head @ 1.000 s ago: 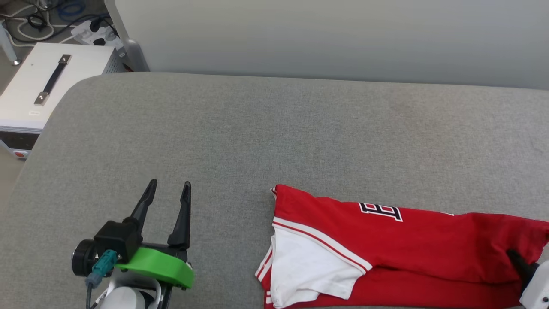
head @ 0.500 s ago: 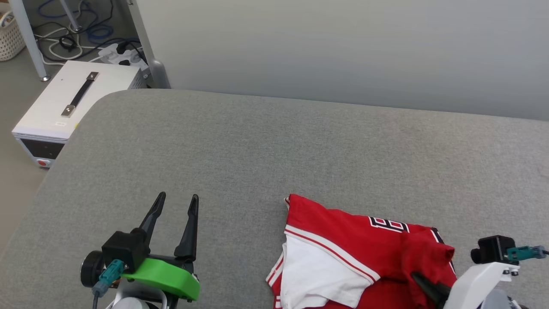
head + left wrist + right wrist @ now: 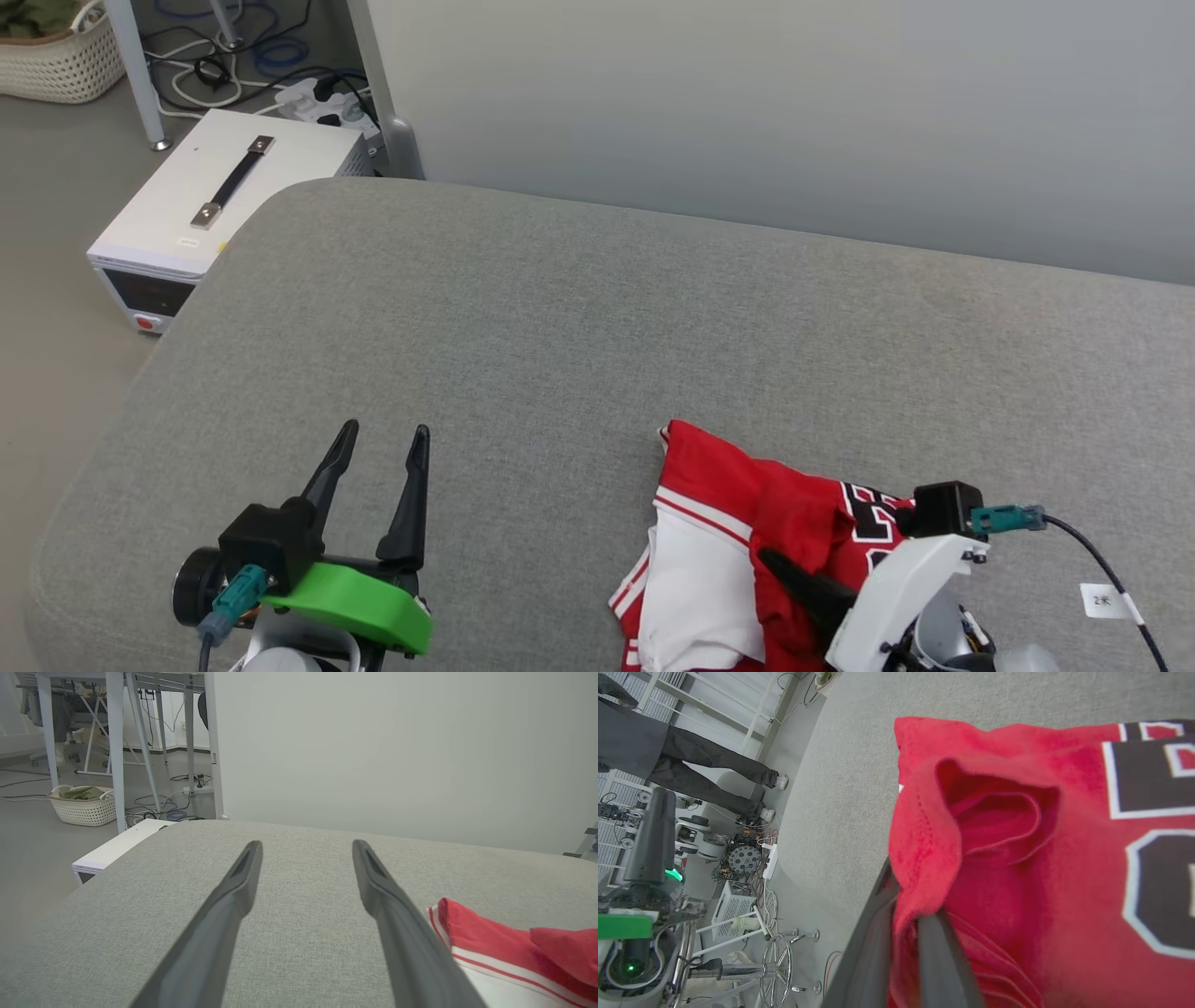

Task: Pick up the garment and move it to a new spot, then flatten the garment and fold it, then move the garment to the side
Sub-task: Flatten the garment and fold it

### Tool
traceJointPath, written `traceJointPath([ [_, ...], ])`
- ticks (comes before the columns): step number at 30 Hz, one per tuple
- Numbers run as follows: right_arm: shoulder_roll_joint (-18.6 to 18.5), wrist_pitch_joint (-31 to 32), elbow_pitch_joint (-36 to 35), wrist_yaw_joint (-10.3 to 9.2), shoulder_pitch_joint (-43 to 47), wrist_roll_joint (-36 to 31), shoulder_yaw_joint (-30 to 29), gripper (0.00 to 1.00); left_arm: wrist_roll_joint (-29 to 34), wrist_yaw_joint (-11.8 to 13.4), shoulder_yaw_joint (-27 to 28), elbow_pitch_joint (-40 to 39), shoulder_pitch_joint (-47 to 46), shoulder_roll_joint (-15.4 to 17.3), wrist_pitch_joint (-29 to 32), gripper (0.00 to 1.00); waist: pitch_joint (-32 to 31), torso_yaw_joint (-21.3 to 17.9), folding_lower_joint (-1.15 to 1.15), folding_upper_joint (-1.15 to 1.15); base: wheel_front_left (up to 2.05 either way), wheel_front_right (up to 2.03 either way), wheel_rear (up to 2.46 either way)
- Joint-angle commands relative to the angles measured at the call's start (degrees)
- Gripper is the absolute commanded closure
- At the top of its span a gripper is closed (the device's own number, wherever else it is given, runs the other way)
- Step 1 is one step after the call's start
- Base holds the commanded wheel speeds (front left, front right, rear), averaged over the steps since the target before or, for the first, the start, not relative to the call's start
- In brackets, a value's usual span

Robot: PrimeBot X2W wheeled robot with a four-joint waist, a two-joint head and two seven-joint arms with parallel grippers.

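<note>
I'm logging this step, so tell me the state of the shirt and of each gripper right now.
garment: bunched on the grey surface, one red fold pinched.
left gripper: open, empty, apart from the garment.
right gripper: shut on the garment's red fold.

Red garment [image 3: 714, 471] with white sleeve lying bunched at lower right of head view, raised red fold partly covering black white-edged lettering.

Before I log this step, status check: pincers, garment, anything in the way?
Left pincer open, holding nothing. Right pincer shut on the garment, fabric bunched. No obstacle seen on the grey cushion.
</note>
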Motion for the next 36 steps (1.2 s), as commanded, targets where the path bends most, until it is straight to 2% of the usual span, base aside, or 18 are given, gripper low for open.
traceJointPath([
  [1, 0.10, -1.44, 1.66, -0.02, -1.99, 0.56, 1.00, 1.00, -0.33, -0.17, -0.08, 0.15, 0.08, 0.19, -0.33, 0.00, 0.41, 0.61, 0.00, 0.00, 0.00, 0.00, 0.00],
  [9, 0.11, -7.94, 12.42, -0.02, -9.51, 2.27, 3.74, 1.00, -0.42, -0.17, -0.62, 0.55, -1.01, -0.33, -0.33, 0.00, 2.00, 2.31, 0.00, 0.00, 0.00, 0.00, 0.00],
  [14, 0.11, -9.89, 18.73, -0.02, -12.99, 1.98, 5.97, 1.00, -0.45, -0.17, -0.74, 1.01, -1.64, -0.52, -0.33, 0.00, 2.78, 3.18, 0.00, 0.00, 0.00, 0.00, 0.00],
  [15, 0.11, -10.50, 19.75, -0.02, -13.64, 1.68, 6.53, 0.05, -0.46, -0.17, -0.76, 1.10, -1.74, -0.56, -0.33, 0.00, 2.90, 3.36, 0.00, 0.00, 0.00, 0.00, 0.00],
  [16, 0.11, -11.18, 20.71, -0.02, -14.07, 1.65, 6.61, 0.00, -0.47, -0.17, -0.76, 1.17, -1.79, -0.58, -0.33, 0.00, 2.96, 3.48, 0.00, 0.00, 0.00, 0.00, 0.00],
  [30, 0.11, -13.16, 21.79, -0.02, -17.80, 8.45, 15.35, 0.00, -0.29, -0.17, -0.19, 1.92, -1.19, -0.58, -0.33, 0.00, 0.99, 2.69, 0.00, 0.00, 0.00, 0.00, 0.00],
  [33, 0.11, -14.11, 21.46, -0.02, -18.92, 5.97, 15.06, 0.00, -0.27, -0.17, -0.32, 1.82, -0.92, -0.58, -0.33, 0.00, 0.41, 1.82, 0.00, 0.00, 0.00, 0.00, 0.00],
  [36, -0.03, -15.18, 19.65, -0.02, -20.68, -2.23, 13.89, 0.00, -0.27, -0.17, -0.28, 1.44, -0.58, -0.51, -0.33, 0.00, 0.03, 0.41, 0.00, 0.00, 0.00, 0.00, 0.00],
])
